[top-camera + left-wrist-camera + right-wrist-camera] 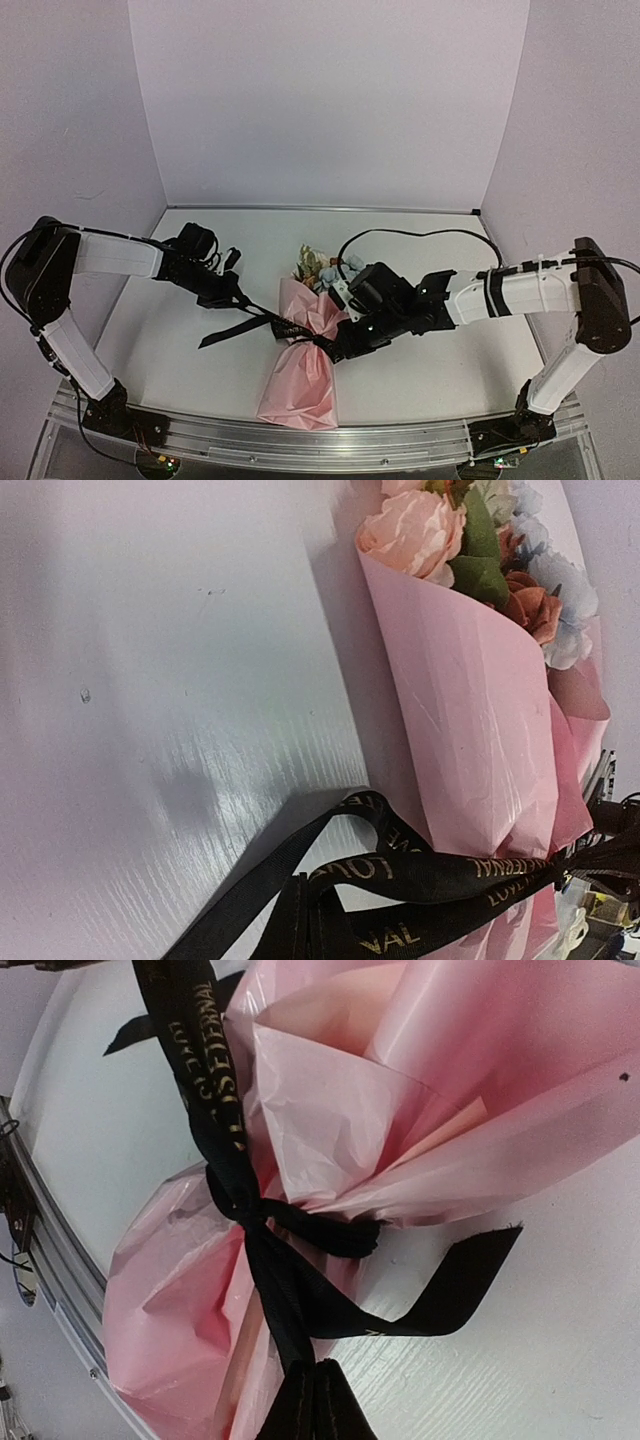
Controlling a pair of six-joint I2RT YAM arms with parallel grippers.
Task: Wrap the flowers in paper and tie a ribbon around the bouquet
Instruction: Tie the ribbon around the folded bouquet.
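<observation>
**Bouquet tied at the waist, both grippers on the ribbon**

The bouquet (300, 385) lies flat in the middle of the table (440, 370). Its wide, crumpled end is near the front rail (400, 445) and its blooms point toward the back wall. The flowers (322, 268), peach, cream, rust and pale blue, show at the far mouth of the pink paper (470, 730), which is rolled around them as a cone.

The ribbon (262, 318), black with gold lettering, circles the paper at its pinched waist and is knotted there. In the right wrist view the knot sits on the gathered paper, and one short cut tail lies loose on the table beside it. Another loose end lies on the table to the left of the bouquet.

The left gripper (238, 297) is just left of the bouquet, apart from the paper. Its jaws are pressed together on ribbon strands that run across to the waist. The right gripper (338, 345) is against the right side of the waist, close to the knot. Its jaws are likewise closed on a strand of ribbon that runs straight up to the knot.
</observation>
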